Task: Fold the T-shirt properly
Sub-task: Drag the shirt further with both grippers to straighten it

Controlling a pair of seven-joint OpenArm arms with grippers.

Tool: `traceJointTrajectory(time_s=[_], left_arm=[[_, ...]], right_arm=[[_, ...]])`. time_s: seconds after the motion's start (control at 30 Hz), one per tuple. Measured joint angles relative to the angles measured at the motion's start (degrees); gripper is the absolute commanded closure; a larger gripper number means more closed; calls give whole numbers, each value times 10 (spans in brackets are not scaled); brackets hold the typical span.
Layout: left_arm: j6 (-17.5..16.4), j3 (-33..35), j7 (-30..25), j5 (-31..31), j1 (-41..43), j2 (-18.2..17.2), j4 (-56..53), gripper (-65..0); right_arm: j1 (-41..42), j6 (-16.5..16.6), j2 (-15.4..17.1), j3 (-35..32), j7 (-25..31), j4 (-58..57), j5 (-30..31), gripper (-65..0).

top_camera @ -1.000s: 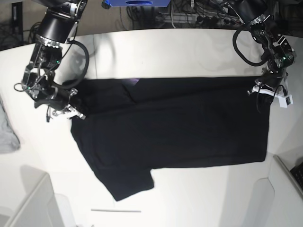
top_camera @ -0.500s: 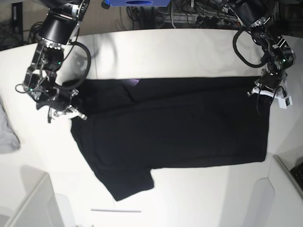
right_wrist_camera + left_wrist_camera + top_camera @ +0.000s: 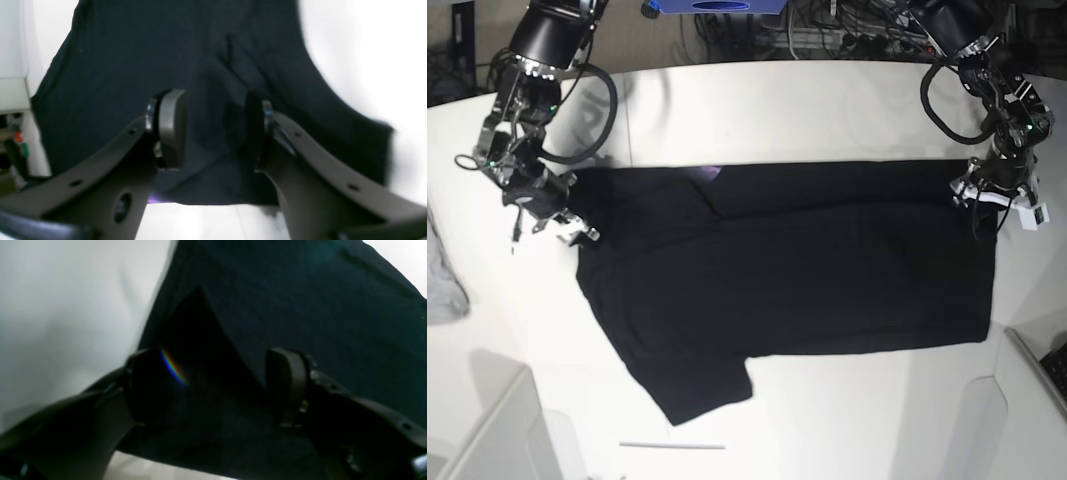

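Note:
The black T-shirt (image 3: 797,270) lies flat across the white table, folded lengthwise, with one sleeve pointing toward the front. A sliver of purple print (image 3: 712,172) shows at its far edge. At the shirt's right far corner, my left gripper (image 3: 982,196) stands open; in the left wrist view its fingers (image 3: 287,386) straddle black cloth (image 3: 300,300) without pinching it. My right gripper (image 3: 577,230) is open at the shirt's left far corner. The right wrist view shows its pads (image 3: 171,128) apart just above the cloth (image 3: 116,66).
A light grey cloth (image 3: 442,275) lies at the table's left edge. White bins stand at the front left (image 3: 497,430) and front right (image 3: 1027,400). A thin white stick (image 3: 672,445) lies near the front edge. Cables crowd the space behind the table.
Both grippers were shut on the shirt's far corners and have opened, letting the cloth go. The right arm has drawn slightly up and away from the left corner.

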Motion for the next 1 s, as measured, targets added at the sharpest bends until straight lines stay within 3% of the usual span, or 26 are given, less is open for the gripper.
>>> traceJointTrajectory(time_s=[0.07, 0.2, 0.33, 0.53, 0.63, 0.9, 1.0], left_arm=[[-3, -40, -1, -4, 0, 4, 24, -477], [-63, -130, -4, -2, 4, 7, 50, -474], [-118, -160, -2, -4, 37, 19, 53, -474], [-126, -164, -2, 2, 73, 31, 19, -474], [-146, -163, -4, 2, 73, 32, -17, -474], [-160, -161, -10, 0, 65, 28, -54, -472], [-160, -160, -19, -3, 46, 27, -71, -472]], right_arm=[[-31, -37, 0, -1, 29, 45, 3, -270], [-108, -103, 1, -2, 84, 136, 5, -276], [-169, -107, -5, -2, 101, 181, 13, -282], [-207, -108, -66, 3, 102, 163, 9, -435], [-198, -107, -88, 23, 103, 134, 11, -443], [-143, -101, -88, 70, 117, 47, 14, -441], [-130, -97, -72, 67, 116, 29, 16, -440]])
